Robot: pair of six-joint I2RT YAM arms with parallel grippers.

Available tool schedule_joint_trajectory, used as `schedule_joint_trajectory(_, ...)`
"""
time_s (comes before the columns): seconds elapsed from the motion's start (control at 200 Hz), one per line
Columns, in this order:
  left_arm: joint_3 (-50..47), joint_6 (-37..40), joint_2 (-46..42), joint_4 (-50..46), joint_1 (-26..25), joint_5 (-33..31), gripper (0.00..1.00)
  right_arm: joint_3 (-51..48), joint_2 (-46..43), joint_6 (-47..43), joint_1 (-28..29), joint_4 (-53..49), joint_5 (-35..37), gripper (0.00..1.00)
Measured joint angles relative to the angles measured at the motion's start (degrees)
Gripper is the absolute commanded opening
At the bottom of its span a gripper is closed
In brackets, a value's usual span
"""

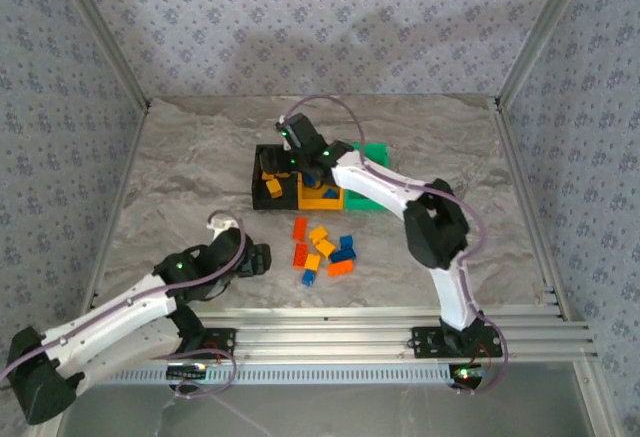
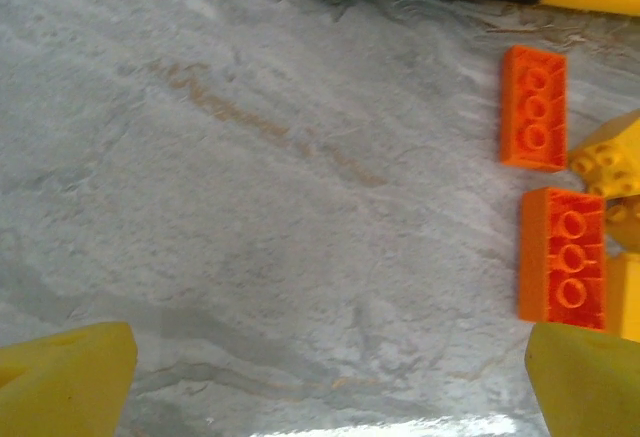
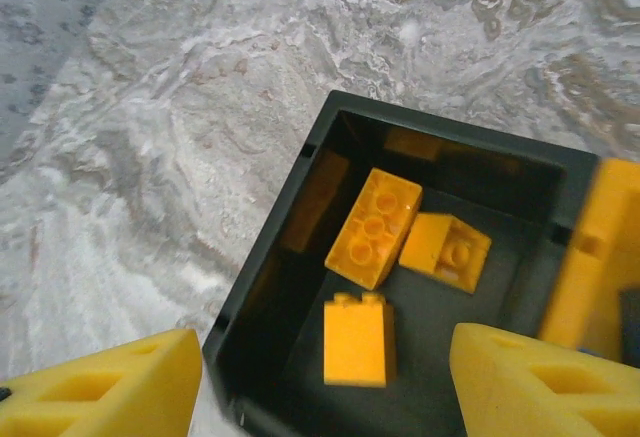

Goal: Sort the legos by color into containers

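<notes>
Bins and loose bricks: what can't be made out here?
Green bin, top view: right arm crosses it, contents hidden.
Yellow bin, right wrist view: cut off at the right edge.
Yellow bricks, left wrist view: cut by the right edge.
Loose pile, top view: too small for a count.

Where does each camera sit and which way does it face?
Top external: above and behind the arm bases, looking down on the table; both arms show, the right arm stretched over the black bin.
Left wrist: faces down at bare table and two red-orange bricks; left fingers at the bottom corners.
Right wrist: looks down into the black bin at three yellow-orange bricks; right fingers at the bottom corners.
Shared: top and right wrist both show the black bin.
</notes>
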Motion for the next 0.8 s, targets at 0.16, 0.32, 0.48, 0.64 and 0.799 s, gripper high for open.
schedule_joint_trajectory(0.16, 6.4, 3.67, 12.46, 6.88, 0.28, 3.13, 0.97, -17.03, -16.63, 1.66, -0.48, 5.92, 1.18, 0.7)
schedule_joint_trajectory(0.32, 12.33, 8.26, 25.81, 12.7, 0.46, 6.05, 0.82, -31.34, -28.5, 3.17, -1.44, 9.57, 2.69, 0.7)
schedule_joint_trajectory(0.48, 16.9, 11.5, 35.8, 15.98, 1.6, 7.04, 0.71, -44.44, -37.97, 4.98, -2.82, 9.68, 4.61, 0.71)
schedule_joint_trajectory(0.64, 16.98, 12.37, 40.89, 17.18, 3.85, 8.0, 0.67, -51.12, -47.74, 6.14, -4.44, 9.25, 6.4, 0.72)
schedule_joint_trajectory(0.799, 17.59, 12.72, 45.0, 18.47, 4.52, 8.46, 0.59, -53.37, -54.82, 7.06, -5.9, 8.94, 7.65, 0.72)
